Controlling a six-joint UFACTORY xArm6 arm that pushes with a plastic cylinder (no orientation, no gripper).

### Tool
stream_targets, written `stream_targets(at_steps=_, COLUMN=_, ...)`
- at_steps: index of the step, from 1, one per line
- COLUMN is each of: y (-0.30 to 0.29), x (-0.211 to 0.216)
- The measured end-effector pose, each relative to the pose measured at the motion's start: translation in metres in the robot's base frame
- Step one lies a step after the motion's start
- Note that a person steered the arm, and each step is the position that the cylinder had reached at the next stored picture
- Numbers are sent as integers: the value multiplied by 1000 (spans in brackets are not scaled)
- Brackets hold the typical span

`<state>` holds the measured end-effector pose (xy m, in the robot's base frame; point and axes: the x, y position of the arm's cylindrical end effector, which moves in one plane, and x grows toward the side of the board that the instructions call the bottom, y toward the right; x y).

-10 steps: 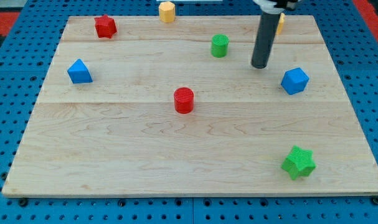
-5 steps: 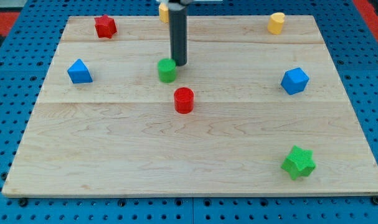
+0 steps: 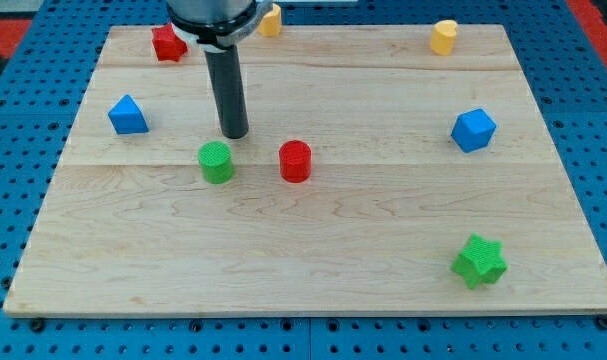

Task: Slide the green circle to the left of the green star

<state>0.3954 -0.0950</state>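
One cam, high front, angled down, whole board in frame.

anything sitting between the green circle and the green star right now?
No block on that line. In the camera view, bare board runs from the green circle to the green star; the red cylinder stands just above it.

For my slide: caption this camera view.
My tip sits just above the green circle, far from the green star.

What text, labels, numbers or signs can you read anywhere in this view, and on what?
None: no readable text shows.
The green circle, green star, red cylinder, the other blocks and the wooden board are all plain.
My tip, just above the green circle, bears no marking either.
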Motion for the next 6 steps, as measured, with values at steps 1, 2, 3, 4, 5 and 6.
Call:
stream_targets(at_steps=1, y=-24, x=21)
stream_targets(at_steps=2, y=-10, x=45)
stream_targets(at_steps=3, y=29, x=55)
stream_targets(at_steps=4, y=14, x=71)
stream_targets(at_steps=5, y=10, x=64)
stream_targets(at_steps=6, y=10, x=104)
